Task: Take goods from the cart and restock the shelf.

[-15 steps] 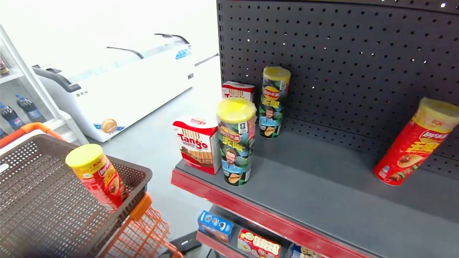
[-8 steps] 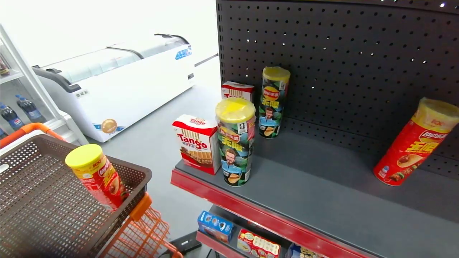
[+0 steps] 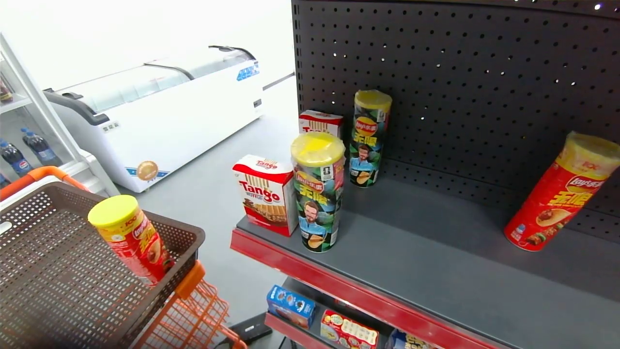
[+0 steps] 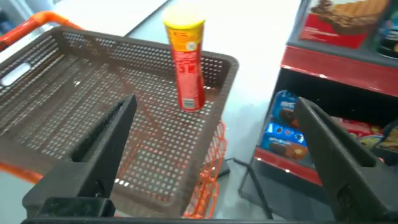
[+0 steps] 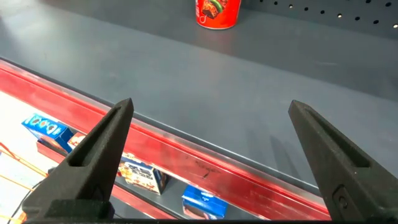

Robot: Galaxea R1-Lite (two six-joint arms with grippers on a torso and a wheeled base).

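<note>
A red chip can with a yellow lid (image 3: 130,236) (image 4: 185,64) stands upright in the brown cart basket (image 3: 53,271) (image 4: 68,106), near its corner closest to the shelf. My left gripper (image 4: 214,155) hangs open above the basket's near side, short of the can, holding nothing. The grey shelf board (image 3: 436,257) (image 5: 249,93) carries two green chip cans (image 3: 318,191) (image 3: 370,138), two wafer boxes (image 3: 266,194) (image 3: 320,124) and a second red chip can (image 3: 562,191) (image 5: 217,12) standing upright. My right gripper (image 5: 214,162) is open over the shelf's red front edge (image 5: 186,152).
A white chest freezer (image 3: 160,121) stands behind the cart, a drinks fridge (image 3: 19,145) at far left. The lower shelf holds small snack boxes (image 3: 290,305) (image 5: 46,127). The middle of the grey shelf board is bare. Black pegboard (image 3: 460,72) backs the shelf.
</note>
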